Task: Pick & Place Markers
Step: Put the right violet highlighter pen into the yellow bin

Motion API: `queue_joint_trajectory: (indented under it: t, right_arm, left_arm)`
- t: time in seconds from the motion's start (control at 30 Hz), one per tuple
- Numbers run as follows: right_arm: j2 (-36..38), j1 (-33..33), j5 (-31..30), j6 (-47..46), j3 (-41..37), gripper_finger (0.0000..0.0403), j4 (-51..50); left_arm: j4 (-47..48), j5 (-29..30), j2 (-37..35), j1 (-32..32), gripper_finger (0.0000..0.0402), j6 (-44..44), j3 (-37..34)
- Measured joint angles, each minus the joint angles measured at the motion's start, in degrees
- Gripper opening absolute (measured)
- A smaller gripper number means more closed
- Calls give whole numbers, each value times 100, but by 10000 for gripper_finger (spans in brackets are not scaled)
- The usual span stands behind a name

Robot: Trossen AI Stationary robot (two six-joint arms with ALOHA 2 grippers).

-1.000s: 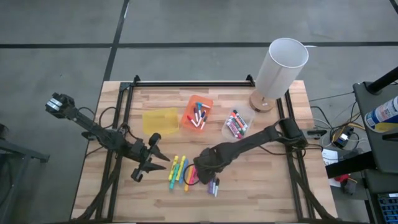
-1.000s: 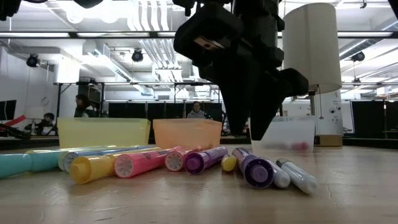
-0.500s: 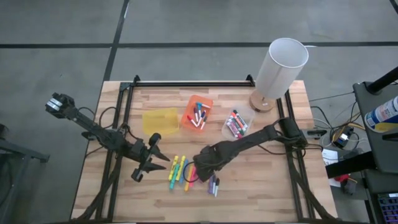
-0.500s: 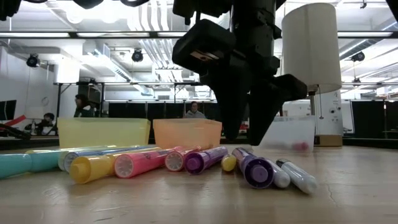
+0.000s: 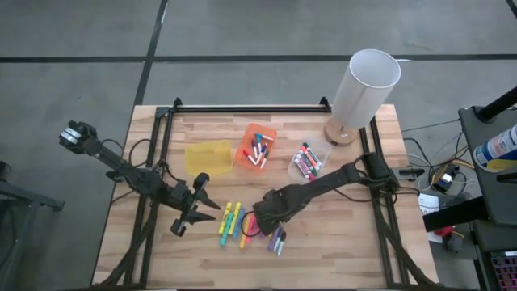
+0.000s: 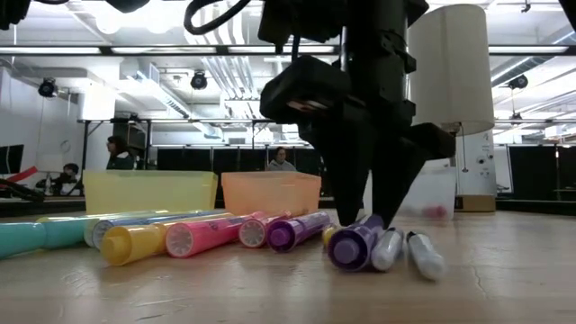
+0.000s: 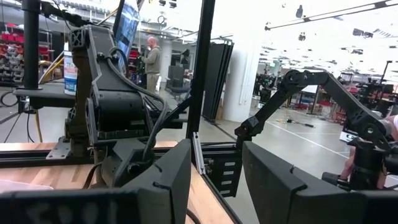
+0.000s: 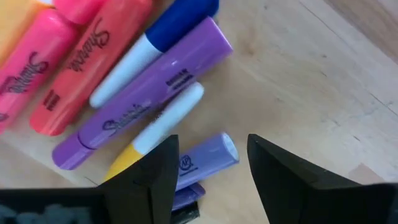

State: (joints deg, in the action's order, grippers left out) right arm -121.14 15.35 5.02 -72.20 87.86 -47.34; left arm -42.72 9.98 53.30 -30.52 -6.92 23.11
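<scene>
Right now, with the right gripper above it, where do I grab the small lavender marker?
Mid-barrel, from straight above: the lavender marker lies flat within the open right gripper. The white-and-yellow marker crowds one side, so probably close slowly. Left gripper waits, open, table's left.

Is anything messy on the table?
Yes. Loose markers lie scattered on the table instead of in the orange bin or clear bin. The right claw hangs open over them.

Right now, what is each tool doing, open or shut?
Left tool: open, holding nothing, waiting beside the markers.
Right tool: open over a purple marker, gripping nothing.
</scene>
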Motion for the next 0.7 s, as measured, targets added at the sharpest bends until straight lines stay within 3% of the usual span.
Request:
queue_joint_trajectory:
  t: [0.5, 0.7]
  right_arm:
    - [38, -25, 43, 388, -3, 146, -32]
    - [180, -76, 106, 1563, 177, 151, -79]
  left_arm:
    - [35, 0, 0, 2, 140, 4, 0]
    - [31, 0, 0, 2, 140, 2, 0]
